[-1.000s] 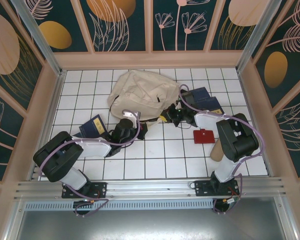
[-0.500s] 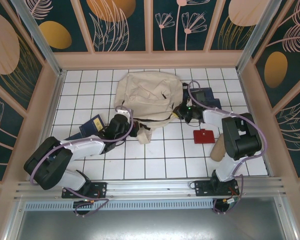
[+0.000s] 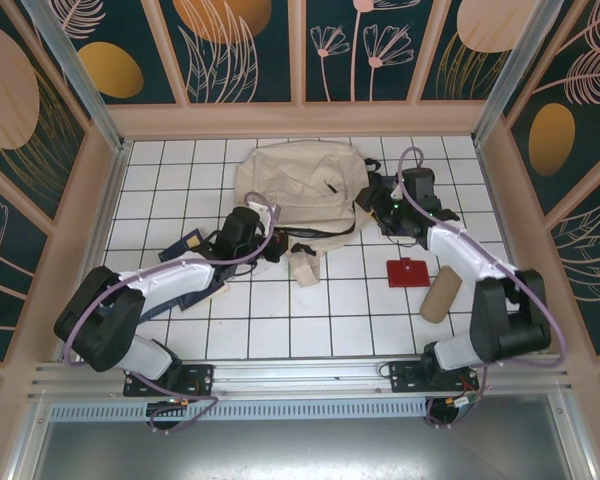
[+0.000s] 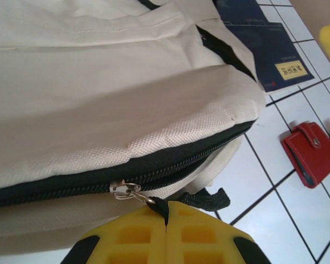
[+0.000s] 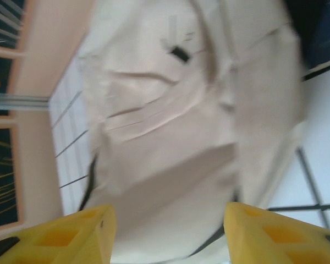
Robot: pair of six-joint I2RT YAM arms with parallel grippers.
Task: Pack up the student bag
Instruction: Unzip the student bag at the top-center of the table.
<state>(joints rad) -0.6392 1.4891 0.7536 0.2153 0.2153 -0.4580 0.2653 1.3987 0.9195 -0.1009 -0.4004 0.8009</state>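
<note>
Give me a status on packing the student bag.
Done: nothing visibly packed. In hand: the left gripper is shut on the zipper pull tab of the student bag; the right gripper stands open at the bag's side. Left: the red wallet, navy books and tan cylinder lie on the tiled table, outside the bag.

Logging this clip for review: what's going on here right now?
The left gripper is shut on the zipper pull of the student bag, which lies on the tiled table. The right gripper is open and faces the bag's right side, holding nothing. The navy books, a red wallet and a tan cylinder lie outside the bag, so nothing looks packed yet.
</note>
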